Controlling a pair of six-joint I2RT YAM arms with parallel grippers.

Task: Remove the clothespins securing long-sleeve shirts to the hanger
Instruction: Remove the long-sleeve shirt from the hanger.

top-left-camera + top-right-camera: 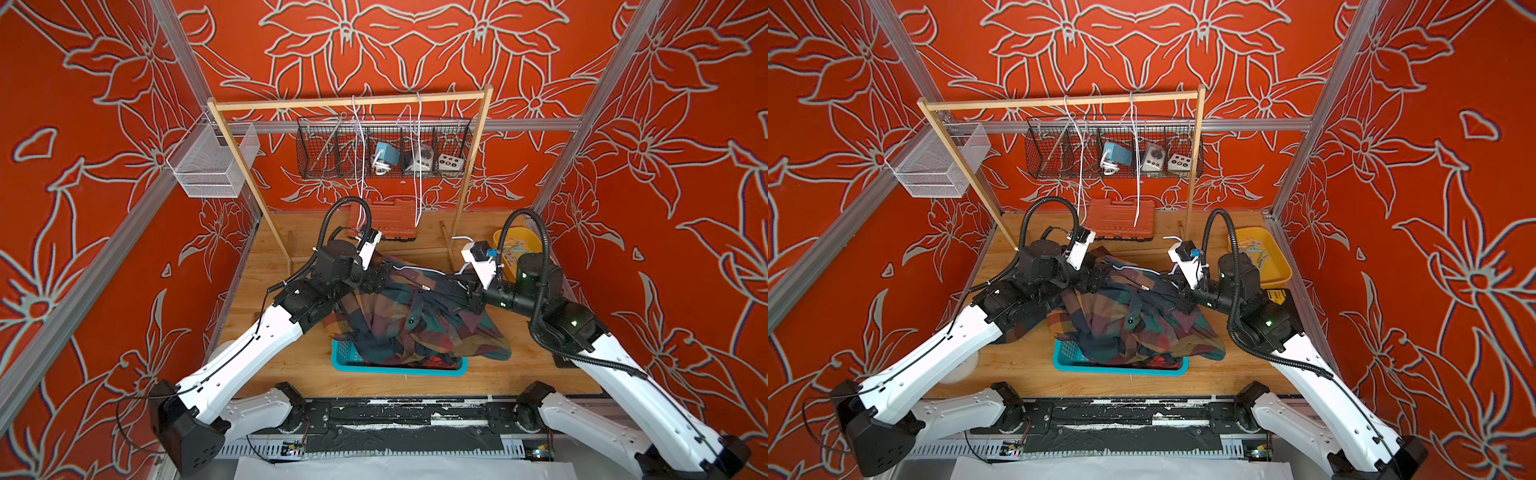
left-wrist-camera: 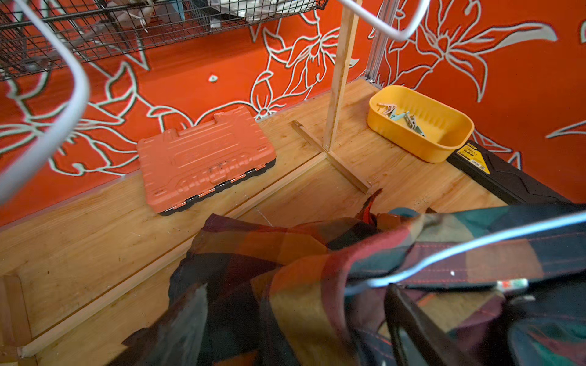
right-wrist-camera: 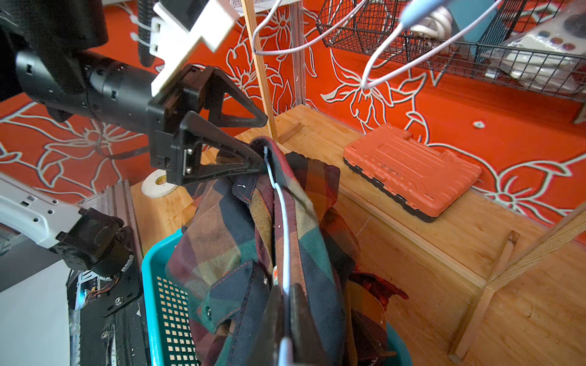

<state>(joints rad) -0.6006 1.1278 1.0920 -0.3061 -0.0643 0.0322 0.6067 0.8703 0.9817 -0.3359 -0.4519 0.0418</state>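
Note:
A plaid long-sleeve shirt point(image 1: 399, 316) point(image 1: 1117, 320) in navy, green, maroon and mustard hangs on a white wire hanger point(image 3: 285, 221) point(image 2: 475, 240) above the teal basket point(image 1: 399, 369). My right gripper point(image 3: 287, 291) point(image 1: 471, 293) is shut on the hanger wire at the collar. At the far shoulder my left gripper point(image 3: 264, 142) point(image 2: 295, 288) point(image 1: 380, 278) is open, with shirt cloth and the hanger's end between its fingers. Red-and-black checked cloth point(image 3: 380, 285) lies in the basket underneath. The only clothespins point(image 2: 402, 117) I see lie in the yellow tub point(image 2: 421, 149).
Two empty white hangers point(image 1: 360, 137) point(image 1: 417, 137) dangle from the wooden rack point(image 1: 349, 102) just behind the arms. An orange tool case point(image 1: 384, 220) lies by the back wall and a black case point(image 2: 494, 171) beside the tub. A black wire basket point(image 1: 384, 145) hangs on the wall.

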